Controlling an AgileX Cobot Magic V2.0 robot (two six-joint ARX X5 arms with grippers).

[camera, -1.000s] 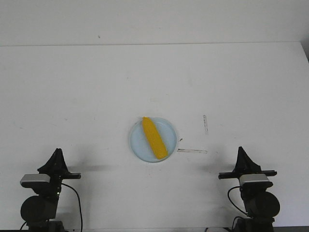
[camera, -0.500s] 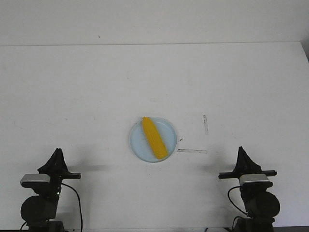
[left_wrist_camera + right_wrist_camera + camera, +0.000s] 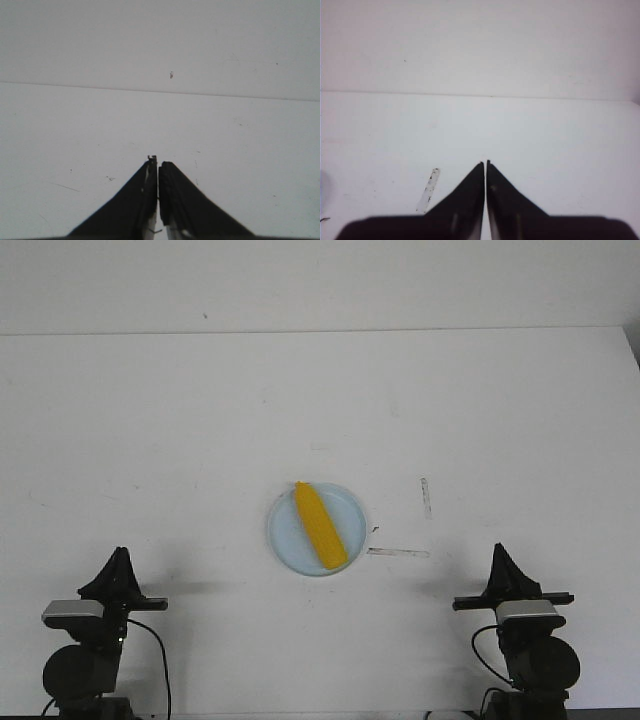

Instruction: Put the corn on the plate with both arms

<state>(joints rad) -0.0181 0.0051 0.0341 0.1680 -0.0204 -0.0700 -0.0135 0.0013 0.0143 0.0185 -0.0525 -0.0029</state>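
The yellow corn (image 3: pixel 320 526) lies diagonally on the pale blue plate (image 3: pixel 348 505) at the middle of the white table, its pointed end toward the far left. My left gripper (image 3: pixel 118 554) sits folded back at the near left edge, shut and empty; in its wrist view the left gripper (image 3: pixel 158 163) has its fingers pressed together over bare table. My right gripper (image 3: pixel 498 550) rests at the near right edge, also shut with nothing in it, and the right wrist view shows the right gripper (image 3: pixel 485 162) closed. Both are well away from the plate.
Two worn tape strips mark the table right of the plate: a short one (image 3: pixel 425 497) and a longer one (image 3: pixel 398 552). One strip (image 3: pixel 428 189) shows beside the right fingers. The table's far edge (image 3: pixel 320 332) meets a white wall.
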